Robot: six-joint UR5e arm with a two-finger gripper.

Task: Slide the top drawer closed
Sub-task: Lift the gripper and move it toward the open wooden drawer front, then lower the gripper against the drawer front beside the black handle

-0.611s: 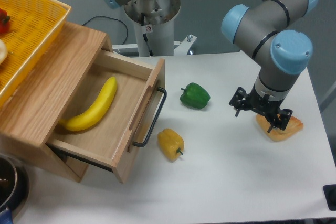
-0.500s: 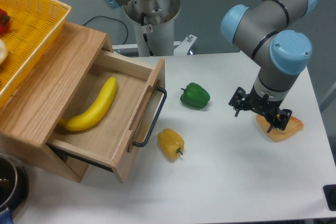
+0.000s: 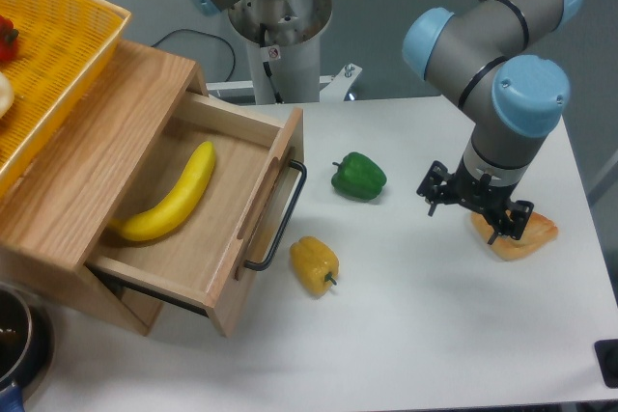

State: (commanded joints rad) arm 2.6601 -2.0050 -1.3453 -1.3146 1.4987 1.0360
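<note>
The top drawer stands pulled well out of its oak cabinet, at the left side of the table, with a banana lying inside it and its black bar handle facing the open table. The closing step does not appear to have begun: the gripper hangs well apart from the drawer, on the far side of the green pepper from the handle, high above the table. Its fingers point downward and hold nothing that can be seen; how far apart they stand cannot be told from this view. A yellow pepper lies near the handle's lower end. In the inspector's judgement, the next move calls for the arm to travel across towards the drawer front, clearing both peppers, and to meet the front or handle squarely so the push runs along the drawer's slide.
</note>
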